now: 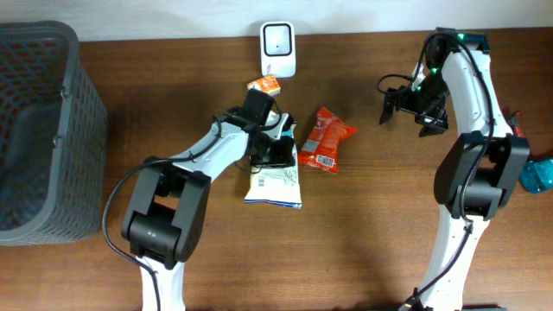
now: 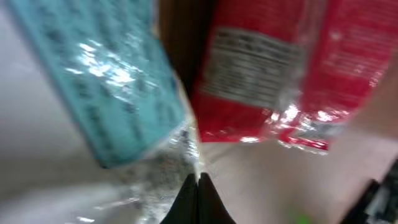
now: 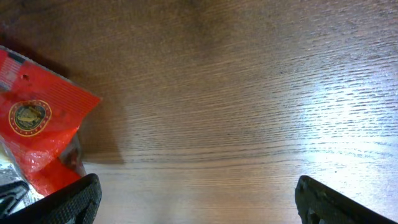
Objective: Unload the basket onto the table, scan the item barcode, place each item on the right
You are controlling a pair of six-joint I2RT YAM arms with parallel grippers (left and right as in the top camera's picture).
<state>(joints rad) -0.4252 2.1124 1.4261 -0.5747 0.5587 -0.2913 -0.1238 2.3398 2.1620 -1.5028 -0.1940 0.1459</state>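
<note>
A white and green snack packet (image 1: 275, 183) lies mid-table. My left gripper (image 1: 276, 152) is at its top end, shut, and in the blurred left wrist view the fingertips (image 2: 199, 182) meet on the packet's crinkled seam (image 2: 163, 163). A red packet (image 1: 327, 138) lies just right of it, label side showing (image 2: 255, 68). The white scanner (image 1: 277, 48) stands at the table's back edge. My right gripper (image 1: 413, 111) hovers to the right, open over bare wood (image 3: 199, 193), with the red packet (image 3: 37, 124) at its left.
A small orange box (image 1: 263, 84) sits between the scanner and my left wrist. A dark mesh basket (image 1: 52, 130) fills the left side. A teal object (image 1: 537, 175) lies at the right edge behind the right arm.
</note>
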